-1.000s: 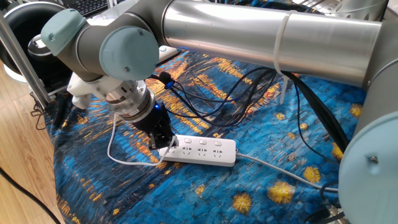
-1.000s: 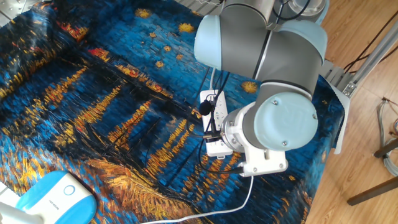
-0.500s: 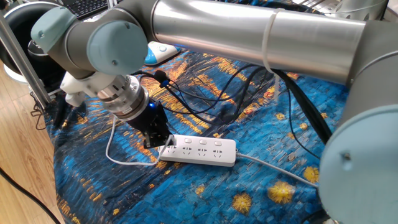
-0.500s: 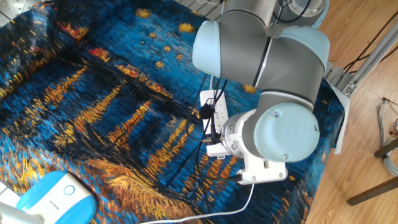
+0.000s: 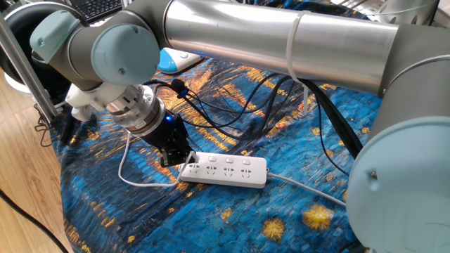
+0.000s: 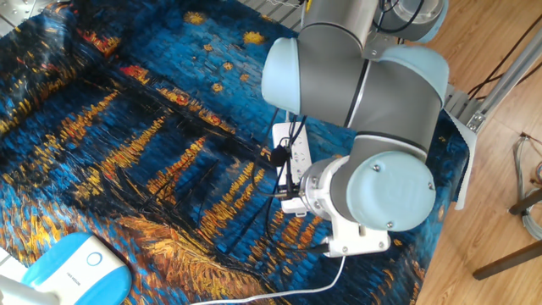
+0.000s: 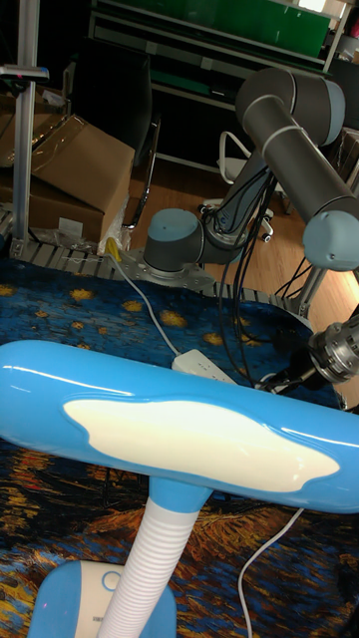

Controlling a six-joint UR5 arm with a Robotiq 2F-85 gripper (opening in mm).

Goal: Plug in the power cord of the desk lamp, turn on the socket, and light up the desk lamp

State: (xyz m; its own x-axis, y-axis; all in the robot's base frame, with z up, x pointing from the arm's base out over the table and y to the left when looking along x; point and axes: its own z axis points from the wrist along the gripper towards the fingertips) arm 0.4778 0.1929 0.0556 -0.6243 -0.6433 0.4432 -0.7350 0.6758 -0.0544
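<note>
The socket (image 5: 232, 171) is a long white power strip lying on the blue-and-orange patterned cloth. My gripper (image 5: 181, 160) points down at its left end, shut on the small white plug of the power cord (image 5: 121, 169), which loops left across the cloth. I cannot tell how deep the plug sits in the end outlet. The desk lamp's light-blue base (image 5: 176, 62) shows behind my arm. In the other fixed view my wrist hides the fingers; the socket (image 6: 294, 140), the cord (image 6: 326, 281) and the lamp base (image 6: 72, 269) show. The tall view has the lamp head (image 7: 179, 429) up close, the socket (image 7: 204, 368) and my gripper (image 7: 289, 379).
Black cables (image 5: 239, 105) snake over the cloth behind the socket. The strip's thicker grey-white cable (image 5: 309, 191) runs off to the right. A black round device (image 5: 28, 28) stands at the top left. The table edge and a metal frame (image 6: 500, 76) lie close beside my wrist.
My wrist and gripper have shifted slightly left at the socket's end, and the cord's loop has moved left with them. The socket has stayed in place.
</note>
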